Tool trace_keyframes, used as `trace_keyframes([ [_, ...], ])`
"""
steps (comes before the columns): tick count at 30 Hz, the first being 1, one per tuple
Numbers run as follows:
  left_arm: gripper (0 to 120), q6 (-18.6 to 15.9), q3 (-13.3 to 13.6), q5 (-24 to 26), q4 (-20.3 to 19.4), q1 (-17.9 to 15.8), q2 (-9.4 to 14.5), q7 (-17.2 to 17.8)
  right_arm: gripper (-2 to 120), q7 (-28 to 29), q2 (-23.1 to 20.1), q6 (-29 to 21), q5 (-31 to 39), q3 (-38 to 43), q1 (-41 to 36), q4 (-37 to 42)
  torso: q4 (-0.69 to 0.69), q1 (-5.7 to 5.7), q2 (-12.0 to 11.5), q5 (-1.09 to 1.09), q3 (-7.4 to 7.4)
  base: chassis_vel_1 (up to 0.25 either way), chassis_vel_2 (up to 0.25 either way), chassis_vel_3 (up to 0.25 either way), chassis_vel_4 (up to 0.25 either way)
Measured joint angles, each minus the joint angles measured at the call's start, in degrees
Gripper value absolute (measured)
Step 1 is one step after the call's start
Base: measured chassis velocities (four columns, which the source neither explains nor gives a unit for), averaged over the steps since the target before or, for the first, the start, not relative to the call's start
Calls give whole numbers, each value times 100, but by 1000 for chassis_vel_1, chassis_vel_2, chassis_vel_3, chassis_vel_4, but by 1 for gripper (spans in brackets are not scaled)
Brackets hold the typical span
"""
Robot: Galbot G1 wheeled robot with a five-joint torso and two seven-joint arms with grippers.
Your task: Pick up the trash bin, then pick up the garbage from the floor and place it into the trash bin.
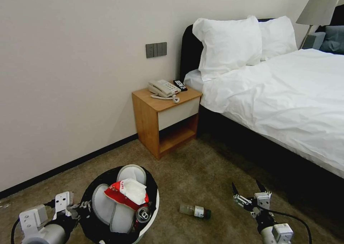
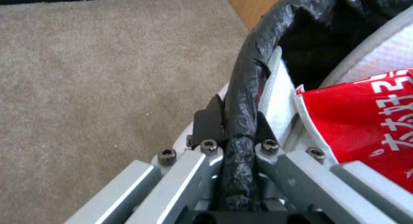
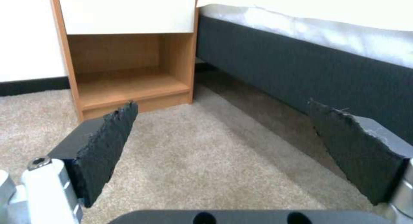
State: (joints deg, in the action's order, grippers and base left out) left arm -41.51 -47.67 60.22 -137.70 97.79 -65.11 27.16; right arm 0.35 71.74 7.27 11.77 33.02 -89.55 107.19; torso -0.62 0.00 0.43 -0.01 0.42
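Observation:
The trash bin (image 1: 153, 213), white with a black bag over its rim, sits at the lower left of the head view. My left gripper (image 1: 84, 205) is shut on that rim; in the left wrist view its jaws (image 2: 238, 117) pinch the bag-wrapped edge (image 2: 249, 72). Inside lie two white slippers (image 1: 132, 172), a red packet (image 1: 118, 196) (image 2: 366, 121), a white tissue (image 1: 134, 189) and a red can (image 1: 143, 213). A clear bottle (image 1: 195, 211) lies on the carpet between the bin and my right gripper (image 1: 247, 188). That gripper (image 3: 223, 104) hangs open and empty well above the floor.
A wooden nightstand (image 1: 161, 122) (image 3: 125, 56) with a phone (image 1: 163, 88) stands against the wall ahead. The bed (image 1: 286, 93) with its dark frame (image 3: 301, 63) runs along the right. Open carpet (image 1: 200, 168) lies between me and them.

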Motion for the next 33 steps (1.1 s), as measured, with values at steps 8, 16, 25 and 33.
trace_keyframes([
  [8, 2, 5, 2, -9, -31, 10, -4, -4, 100, -66, -3, 19, 36, -16, -31, -5, 0, 0, 0, 1, 0, 0, 0, 0, 0],
  [16, 2, 6, 4, -9, -35, 3, 4, -4, 100, -91, -22, 19, 82, -13, -21, -9, 0, 0, 0, 0, 0, 0, 0, 0, 0],
  [25, 2, 6, 6, -2, -35, -16, 8, -6, 100, -118, -32, 18, 95, -8, -12, -29, 0, 0, 0, 1, 0, -8, 8, 9, -12],
  [33, 2, 6, 6, 8, -37, -6, 8, -7, 100, -184, -53, 37, 103, -3, -20, -58, 0, 0, 0, 0, 0, -53, 32, 36, -36],
])
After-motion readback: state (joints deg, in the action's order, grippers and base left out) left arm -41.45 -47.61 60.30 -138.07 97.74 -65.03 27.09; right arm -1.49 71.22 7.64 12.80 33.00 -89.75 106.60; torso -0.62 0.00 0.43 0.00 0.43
